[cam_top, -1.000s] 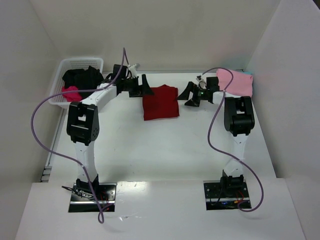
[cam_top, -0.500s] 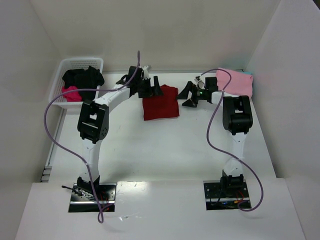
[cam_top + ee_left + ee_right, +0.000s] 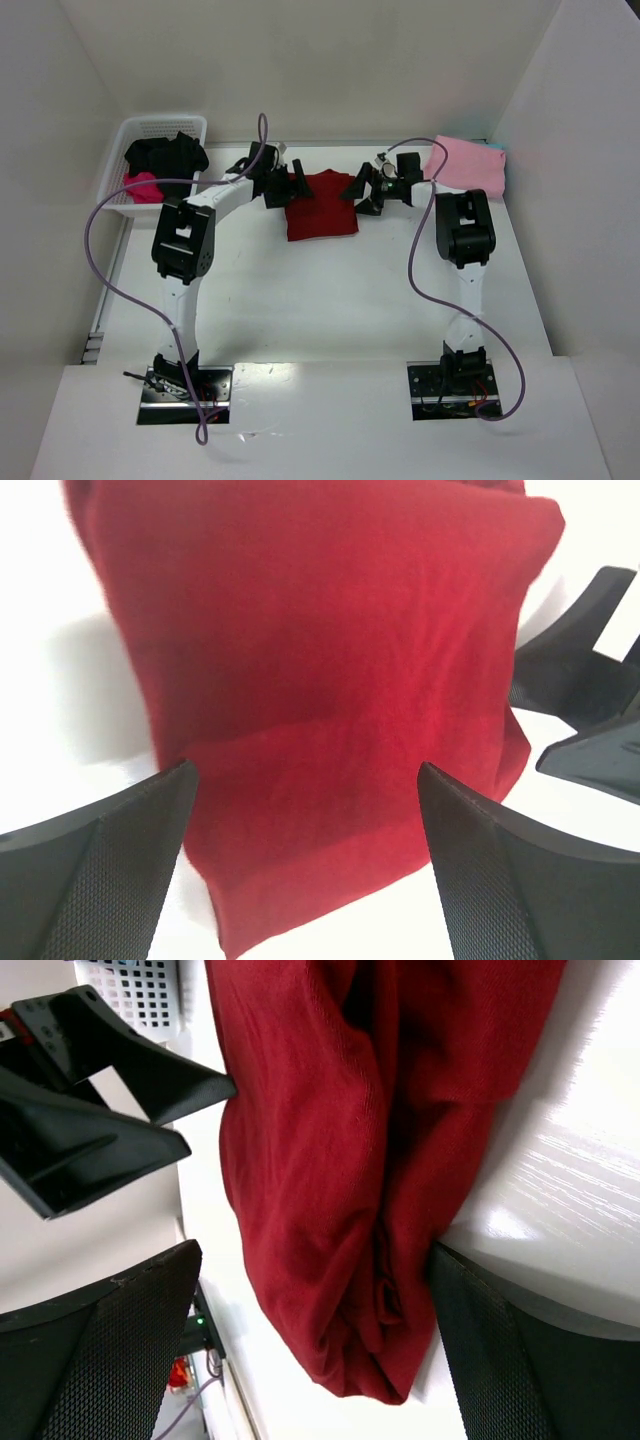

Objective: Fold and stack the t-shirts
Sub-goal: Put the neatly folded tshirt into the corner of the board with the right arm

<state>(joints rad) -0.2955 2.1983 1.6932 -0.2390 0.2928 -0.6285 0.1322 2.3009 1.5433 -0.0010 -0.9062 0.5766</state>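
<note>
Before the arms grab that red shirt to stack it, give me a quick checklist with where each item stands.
1. Left gripper open: ok.
2. Right gripper open: ok.
3. Red shirt folded, lying between both grippers: ok.
4. Grip low enough to catch every layer: cannot tell.
5. Pink shirt folded flat at the far right corner, free to be stacked on: ok.

White arms (image 3: 176,310), black joints (image 3: 181,245), purple cables (image 3: 87,238), black textured claws (image 3: 305,770) (image 3: 315,1255).
</note>
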